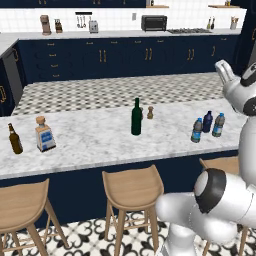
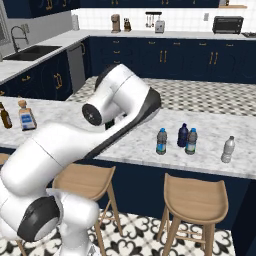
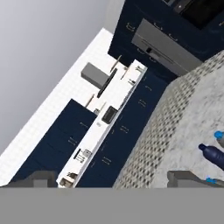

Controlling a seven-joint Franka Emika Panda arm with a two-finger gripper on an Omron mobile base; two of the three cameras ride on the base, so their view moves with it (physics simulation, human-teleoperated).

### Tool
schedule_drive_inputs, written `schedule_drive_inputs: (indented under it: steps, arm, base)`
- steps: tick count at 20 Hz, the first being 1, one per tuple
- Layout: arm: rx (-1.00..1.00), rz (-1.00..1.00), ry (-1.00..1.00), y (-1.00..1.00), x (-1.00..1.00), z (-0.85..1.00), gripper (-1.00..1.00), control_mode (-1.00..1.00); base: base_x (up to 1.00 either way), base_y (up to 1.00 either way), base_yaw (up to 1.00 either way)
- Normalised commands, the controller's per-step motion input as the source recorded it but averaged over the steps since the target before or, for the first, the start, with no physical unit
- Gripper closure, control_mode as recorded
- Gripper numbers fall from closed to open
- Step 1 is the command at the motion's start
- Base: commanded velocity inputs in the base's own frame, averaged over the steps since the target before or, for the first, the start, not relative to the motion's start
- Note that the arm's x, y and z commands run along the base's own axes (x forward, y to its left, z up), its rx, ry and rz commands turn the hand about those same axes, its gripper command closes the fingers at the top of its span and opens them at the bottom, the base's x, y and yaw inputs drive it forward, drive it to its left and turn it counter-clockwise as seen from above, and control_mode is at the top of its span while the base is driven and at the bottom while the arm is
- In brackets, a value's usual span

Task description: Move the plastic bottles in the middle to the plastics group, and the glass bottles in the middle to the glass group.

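The tall dark-green wine bottle (image 1: 136, 117) stands alone at the middle of the marble island. To its right, two small blue-labelled water bottles (image 1: 197, 130) (image 1: 218, 125) flank the dark-blue bottle (image 1: 207, 121). The same trio appears as water bottles (image 2: 161, 141) (image 2: 191, 141) and dark-blue bottle (image 2: 183, 135), with the greyish clear bottle (image 2: 228, 149) further right. The brown beer bottle (image 1: 15, 139) and the square clear bottle (image 1: 45, 134) stand at the island's left end. My gripper (image 1: 224, 70) is raised above the right-hand bottles. In the hand view the gripper (image 3: 116, 179) is open and holds nothing, with the dark-blue bottle (image 3: 212, 155) at the right edge.
A small wooden shaker (image 1: 150, 112) stands just behind the green bottle. Wooden stools (image 1: 132, 187) line the island's near side. My own arm (image 2: 120, 115) covers the island's middle in the right base view. The back counter carries a toaster oven (image 1: 153, 22).
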Motion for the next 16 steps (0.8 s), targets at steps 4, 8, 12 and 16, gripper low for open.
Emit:
schedule_drive_inputs:
  steps: [4,8,12,16]
  arm:
    - [-0.53,0.07,0.08,0.35,-0.10,-0.16,-1.00,-1.00]
    - [-0.16,0.06,0.37,0.28,0.00,0.06,-1.00,-1.00]
    - [0.15,0.05,0.41,0.20,-0.11,0.15,-1.00,-1.00]
    - [0.27,0.06,0.27,0.26,-0.27,0.15,-1.00,-1.00]
  base:
    - [0.00,0.00,0.00]
    - [0.00,0.00,0.00]
    - [0.00,0.00,0.00]
    - [0.00,0.00,0.00]
